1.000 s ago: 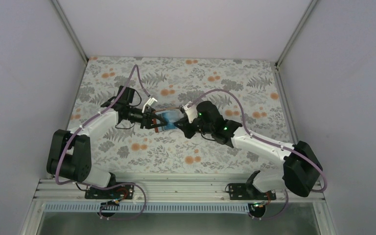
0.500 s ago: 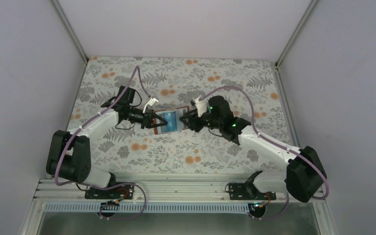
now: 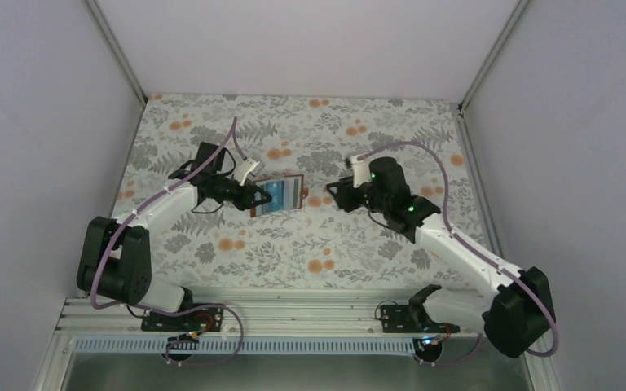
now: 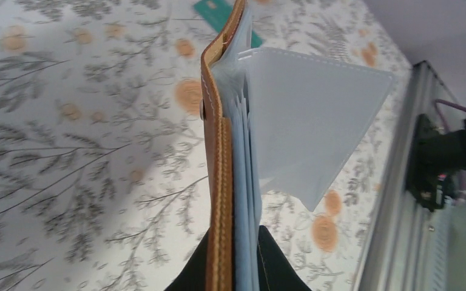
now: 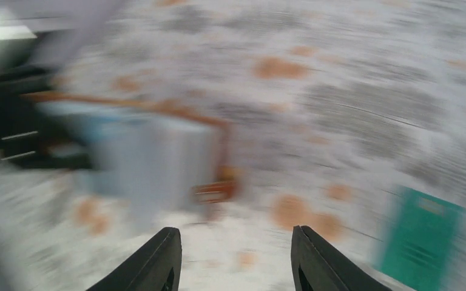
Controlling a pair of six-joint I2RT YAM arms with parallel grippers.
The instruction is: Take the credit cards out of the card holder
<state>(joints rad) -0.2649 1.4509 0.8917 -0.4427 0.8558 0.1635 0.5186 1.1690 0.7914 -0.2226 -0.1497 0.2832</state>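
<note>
Progress: 1 card is out. The teal-green card (image 5: 422, 239) lies flat on the tabletop (image 3: 212, 236), near the card holder's far end and apart from both hands. No other loose card shows in any view, so I'd judge 3 are left to pull, approx a quarter done.

The card holder (image 4: 218, 151) is held on edge above the tabletop, brown leather outside. Its pale blue-grey pockets (image 4: 246, 182) are fanned open, w/ a pale flap (image 4: 315, 115) sticking out sideways. What sits in the pockets can't be made out from the wrist view. The top view shows a blue patch inside (card or lining, can't tell).

The left hand (image 3: 250, 198) is clamped tight on the holder's near end. The right hand (image 5: 235, 233) has its fingers apart w/ nothing between them. It hangs off to the holder's right, and its view is blurred.
</note>
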